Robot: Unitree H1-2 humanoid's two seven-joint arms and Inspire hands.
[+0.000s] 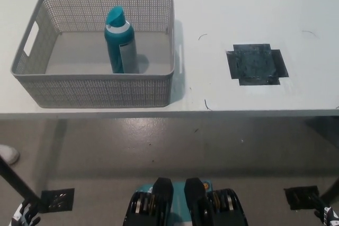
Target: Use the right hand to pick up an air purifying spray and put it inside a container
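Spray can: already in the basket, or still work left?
Looks done: the teal spray can stands upright inside the grey basket on the white table. Nothing is in hand; only slivers of the left hand and right hand show at the bottom corners, in front of the table. Nothing visible remains.

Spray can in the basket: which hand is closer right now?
Left. The left hand is at the bottom left corner, below the basket holding the spray can. The right hand is at the bottom right corner, much farther across.
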